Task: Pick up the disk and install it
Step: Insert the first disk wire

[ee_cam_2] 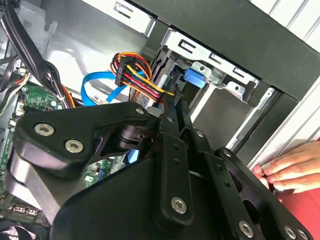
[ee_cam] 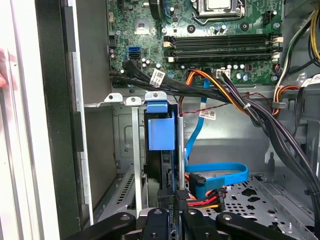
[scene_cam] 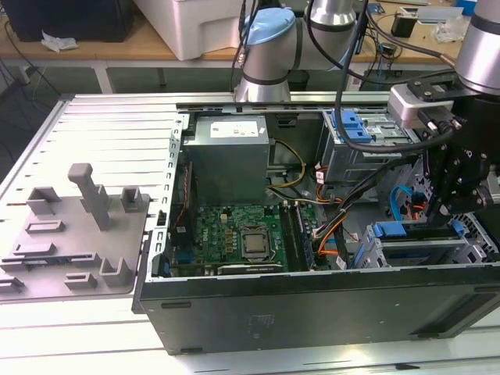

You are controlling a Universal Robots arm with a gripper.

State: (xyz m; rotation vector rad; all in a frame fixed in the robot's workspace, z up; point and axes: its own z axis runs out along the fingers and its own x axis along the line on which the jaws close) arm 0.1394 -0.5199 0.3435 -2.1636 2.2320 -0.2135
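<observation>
Exterior view: the gripper point(scene_cam: 447, 205) is lowered into the open computer case point(scene_cam: 312, 312) at about 3 o'clock. Its fingers point(ee_cam: 176, 212) are pressed together on the disk's point(ee_cam: 161, 135) edge, seated upright in the drive cage point(ee_cam: 135, 150).

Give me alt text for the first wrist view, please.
The black tool sits by the blue plastic carrier bracket standing on edge in a grey metal drive cage inside an open computer case. Beyond lie a green motherboard, black cable bundles and a blue flat cable.
</observation>
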